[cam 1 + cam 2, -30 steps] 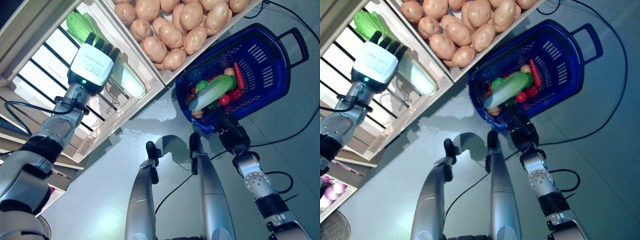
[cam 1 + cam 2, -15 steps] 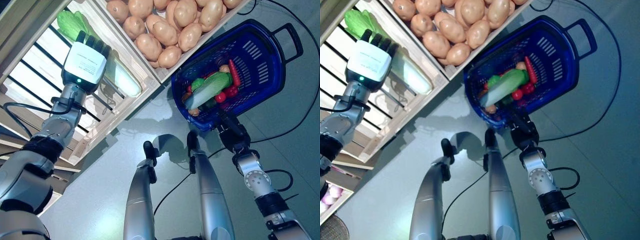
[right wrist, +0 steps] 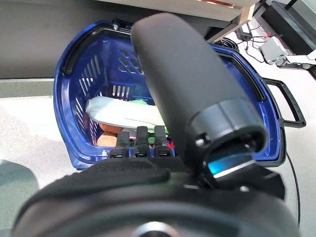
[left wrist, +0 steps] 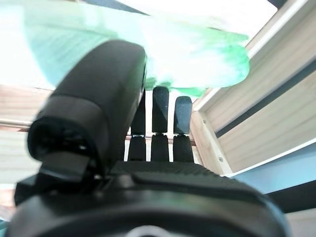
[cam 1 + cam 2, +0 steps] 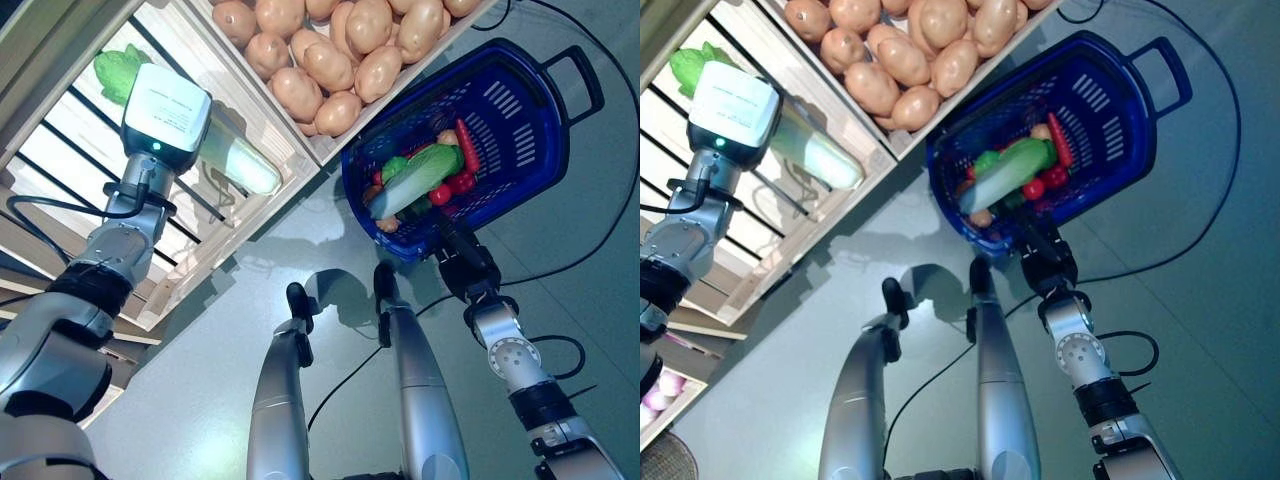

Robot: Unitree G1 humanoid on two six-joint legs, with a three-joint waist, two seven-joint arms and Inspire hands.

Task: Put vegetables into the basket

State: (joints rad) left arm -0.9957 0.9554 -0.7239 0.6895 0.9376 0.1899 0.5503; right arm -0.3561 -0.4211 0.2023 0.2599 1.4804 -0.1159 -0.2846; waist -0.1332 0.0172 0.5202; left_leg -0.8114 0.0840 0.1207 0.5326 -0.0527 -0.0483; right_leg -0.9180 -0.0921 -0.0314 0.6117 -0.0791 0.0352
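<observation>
The blue plastic basket [image 5: 525, 115] stands on the grey floor beside the wooden stand. In it lie a long green-and-white cabbage [image 5: 420, 178], a red chili [image 5: 468, 148], small red and green vegetables and an orange one. My right hand [image 5: 462, 265] waits at the basket's near rim [image 3: 74, 54] with its fingers [image 3: 140, 143] straight. My left hand [image 5: 165, 100] reaches into a slatted crate, over another long green-and-white cabbage [image 5: 242, 165]. In the left wrist view its fingers [image 4: 159, 140] are bent, right against the cabbage's leafy end [image 4: 197, 54], closing on it.
The wooden stand's slatted crate [image 5: 215, 255] juts out over the floor at the left. A crate of potatoes [image 5: 340, 50] stands next to it, right above the basket's far-left rim. Grey floor lies to the right of the basket.
My left hand has bent its fingers, closing on the cabbage at its leafy end. The right hand and the basket stay as they were.
</observation>
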